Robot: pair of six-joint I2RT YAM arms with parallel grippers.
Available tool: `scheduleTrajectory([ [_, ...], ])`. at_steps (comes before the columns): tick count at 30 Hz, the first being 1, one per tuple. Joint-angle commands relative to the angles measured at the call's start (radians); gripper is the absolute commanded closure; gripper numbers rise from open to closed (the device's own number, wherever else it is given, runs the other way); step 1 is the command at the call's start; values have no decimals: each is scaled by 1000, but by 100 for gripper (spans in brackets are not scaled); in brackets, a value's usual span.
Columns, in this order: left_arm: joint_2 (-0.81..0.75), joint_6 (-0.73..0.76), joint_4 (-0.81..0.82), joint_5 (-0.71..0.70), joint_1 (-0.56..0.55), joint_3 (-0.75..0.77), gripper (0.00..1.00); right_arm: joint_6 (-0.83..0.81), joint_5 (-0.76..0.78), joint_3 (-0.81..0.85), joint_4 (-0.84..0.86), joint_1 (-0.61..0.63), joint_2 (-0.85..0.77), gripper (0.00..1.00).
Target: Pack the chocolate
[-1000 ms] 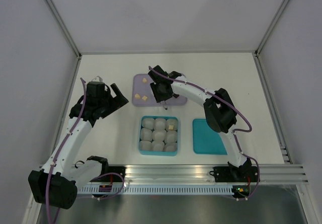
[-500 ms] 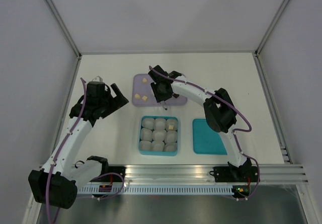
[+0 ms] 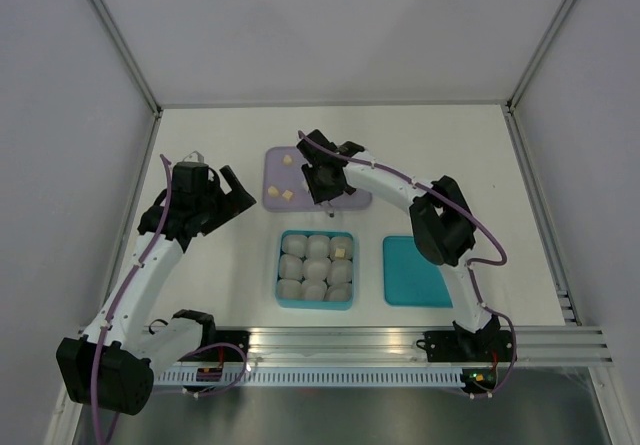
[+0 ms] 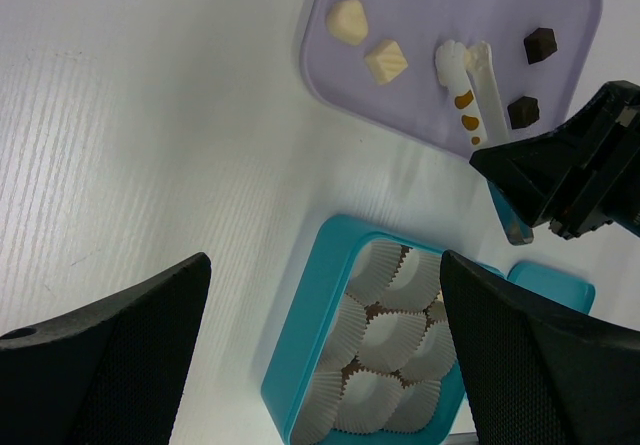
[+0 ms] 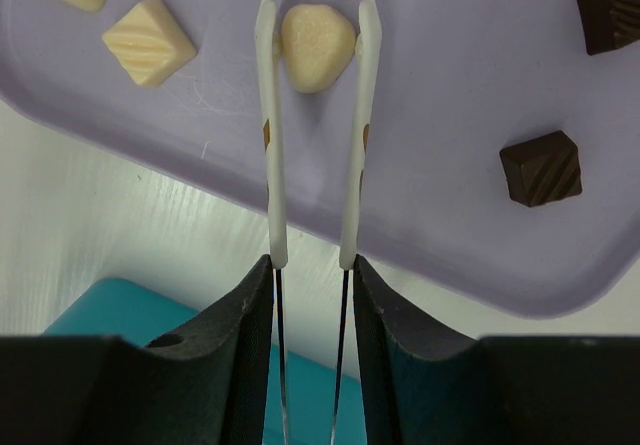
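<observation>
On the lavender tray [image 5: 450,95] lie cream and dark pieces of chocolate. My right gripper [image 5: 310,265] is shut on white-tipped tweezers [image 5: 268,145], whose two tips stand either side of a rounded cream chocolate [image 5: 318,33] and touch it. Two more cream pieces [image 5: 150,40] lie to its left and two dark ones [image 5: 541,168] to its right. My left gripper [image 4: 325,260] hangs open and empty above the table, left of the teal box [image 4: 300,335], which is filled with white paper cups [image 4: 390,335]. One cream piece [image 3: 341,253] sits in a cup of that box.
A flat teal lid [image 3: 415,270] lies right of the box. White walls and metal posts close in the table on three sides. The right arm [image 3: 440,220] arches over the lid toward the tray.
The right arm's elbow has drifted slightly to the right while its gripper stays over the tray. The left arm has not moved.
</observation>
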Motion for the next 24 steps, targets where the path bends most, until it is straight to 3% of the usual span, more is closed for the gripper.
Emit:
scheduleTrajectory([
  [1, -9, 5, 33, 19, -3, 17, 1, -1, 25, -21, 32, 5, -119, 87],
  [15, -11, 9, 30, 10, -3, 17, 0, 18, 51, -107, 46, 23, -238, 93],
  [24, -8, 8, 29, 49, -3, 6, 0, 100, 166, -314, 81, 164, -472, 93],
])
